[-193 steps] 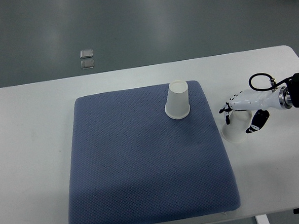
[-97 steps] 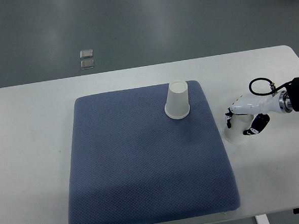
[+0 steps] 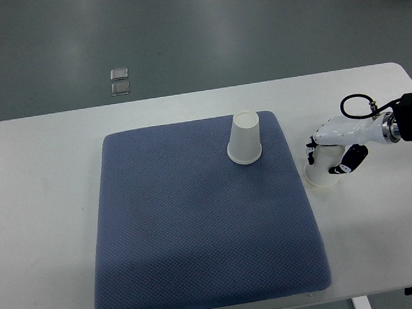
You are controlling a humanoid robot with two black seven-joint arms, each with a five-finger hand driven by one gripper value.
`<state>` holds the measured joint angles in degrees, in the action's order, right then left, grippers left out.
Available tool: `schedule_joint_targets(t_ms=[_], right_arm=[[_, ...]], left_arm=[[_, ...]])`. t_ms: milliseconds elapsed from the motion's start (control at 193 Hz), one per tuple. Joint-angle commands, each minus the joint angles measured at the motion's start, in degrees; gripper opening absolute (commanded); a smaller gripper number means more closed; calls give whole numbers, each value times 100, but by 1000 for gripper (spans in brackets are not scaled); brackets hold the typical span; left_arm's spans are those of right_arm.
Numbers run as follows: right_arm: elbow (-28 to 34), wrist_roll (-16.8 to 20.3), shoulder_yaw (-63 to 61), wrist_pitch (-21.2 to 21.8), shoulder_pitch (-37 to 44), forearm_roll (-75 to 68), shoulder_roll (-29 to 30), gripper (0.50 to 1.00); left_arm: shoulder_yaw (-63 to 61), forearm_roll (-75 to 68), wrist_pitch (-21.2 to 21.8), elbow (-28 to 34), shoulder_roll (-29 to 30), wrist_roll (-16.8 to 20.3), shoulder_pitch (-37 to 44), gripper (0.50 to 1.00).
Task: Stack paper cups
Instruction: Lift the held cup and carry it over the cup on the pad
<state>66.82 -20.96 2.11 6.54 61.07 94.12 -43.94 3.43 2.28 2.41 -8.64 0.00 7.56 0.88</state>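
My right hand (image 3: 331, 149) has a glossy white shell with black fingertips and black joints; a black cable loops off the wrist, which carries a silver ring ahead of a black forearm. The 2 paper cups are plain white: 1 under my hand (image 3: 321, 174), 1 upside down on the mat (image 3: 245, 138). The mat (image 3: 196, 225) is slate blue with a fine dotted weave. The table (image 3: 48, 206) is plain white. The floor (image 3: 185, 37) is grey-green, with 2 small silver plates (image 3: 120, 81).
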Motion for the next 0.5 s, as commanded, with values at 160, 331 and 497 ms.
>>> schedule_joint_targets(t_ms=[160,331,497], right_arm=[[16,-93,0,330,775,-60,-194,668],[86,-198,-9,629,1451,-157,-273,668],[104,-198,-35,937,2119,-403,-150,668]], left_arm=[[0,0,5,2,0,0,0,1000],[0,0,-4,2,0,0,0,1000],[0,0,-4,2,0,0,0,1000]])
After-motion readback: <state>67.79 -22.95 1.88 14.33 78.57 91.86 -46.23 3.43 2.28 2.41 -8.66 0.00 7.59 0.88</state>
